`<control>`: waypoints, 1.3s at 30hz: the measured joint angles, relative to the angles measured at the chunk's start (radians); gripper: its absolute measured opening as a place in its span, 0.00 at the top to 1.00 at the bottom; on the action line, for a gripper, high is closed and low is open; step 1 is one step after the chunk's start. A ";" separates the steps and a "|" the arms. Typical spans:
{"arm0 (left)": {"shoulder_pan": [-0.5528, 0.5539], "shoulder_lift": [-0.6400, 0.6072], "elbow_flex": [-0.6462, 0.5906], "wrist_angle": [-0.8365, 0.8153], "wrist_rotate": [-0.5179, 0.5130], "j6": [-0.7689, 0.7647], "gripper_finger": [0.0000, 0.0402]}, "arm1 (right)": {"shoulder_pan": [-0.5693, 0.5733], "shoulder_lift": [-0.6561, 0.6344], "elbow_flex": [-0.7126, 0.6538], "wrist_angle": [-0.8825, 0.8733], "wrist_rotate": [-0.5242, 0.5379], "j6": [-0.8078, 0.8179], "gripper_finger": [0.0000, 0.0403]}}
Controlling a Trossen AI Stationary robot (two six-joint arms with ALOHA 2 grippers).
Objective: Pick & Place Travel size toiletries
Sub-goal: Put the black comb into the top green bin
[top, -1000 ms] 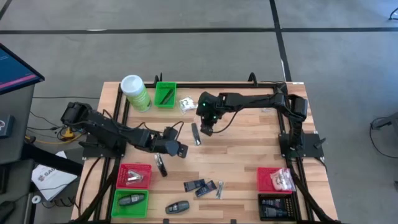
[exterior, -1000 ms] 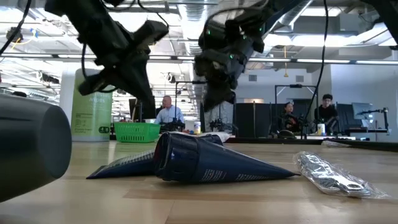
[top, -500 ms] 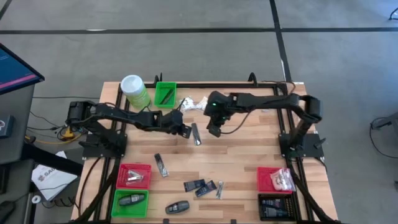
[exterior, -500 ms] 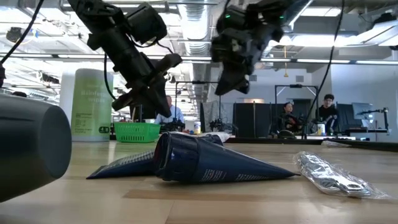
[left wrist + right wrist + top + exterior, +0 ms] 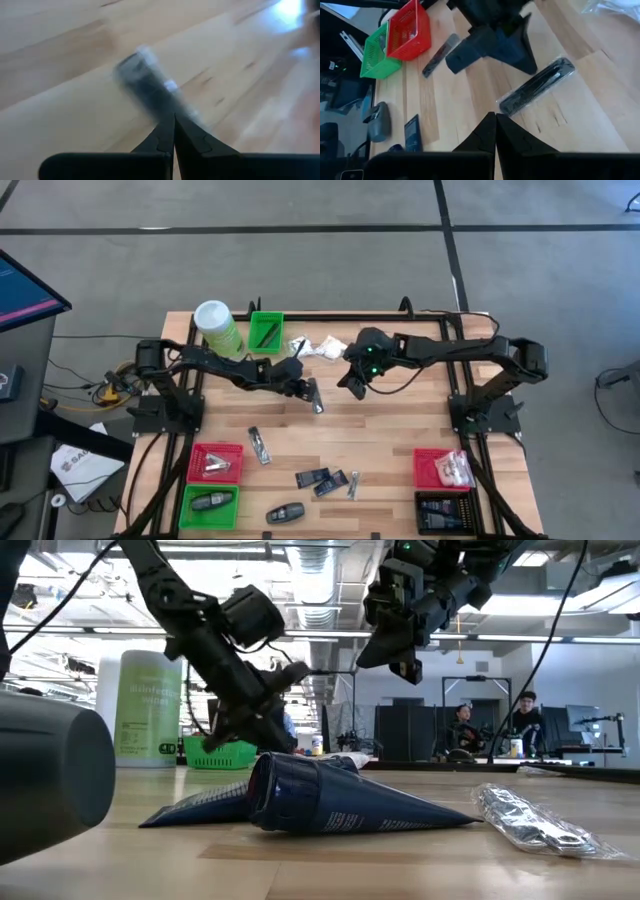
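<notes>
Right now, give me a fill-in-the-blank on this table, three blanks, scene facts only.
1. The left gripper is next to a slim packet with its fingers ____.
2. The canister with the white lid stands beside a small ____ bin.
3. The right gripper holds ____.

Missing words: shut; green; nothing

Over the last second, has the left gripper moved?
Yes. In the high view the left gripper, shut, has swung from nearer the red bin up toward the green bin, stopping beside the packaged comb.
</notes>
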 joint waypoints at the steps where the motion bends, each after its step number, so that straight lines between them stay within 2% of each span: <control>1: 0.000 0.005 0.001 0.021 0.008 -0.006 1.00 | 0.003 0.000 0.000 -0.001 0.000 0.000 1.00; 7: -0.003 0.006 0.016 0.034 0.007 -0.011 1.00 | 0.004 0.001 0.000 -0.003 0.000 0.006 1.00; 12: -0.001 0.006 0.016 -0.024 -0.020 -0.008 1.00 | 0.001 0.001 0.000 -0.003 0.000 0.016 0.99; 19: 0.001 0.010 0.016 -0.047 -0.037 0.010 1.00 | 0.001 0.001 0.000 -0.003 0.000 0.053 0.82; 27: -0.010 0.112 0.056 -0.036 -0.006 0.014 1.00 | -0.005 0.001 0.000 -0.004 0.003 0.061 0.63; 33: -0.029 0.128 0.063 -0.096 -0.032 -0.006 1.00 | -0.005 0.001 0.000 -0.007 0.003 0.089 0.56; 39: -0.052 0.016 0.048 -0.158 -0.094 0.028 1.00 | -0.007 0.001 0.000 -0.007 -0.017 0.101 0.53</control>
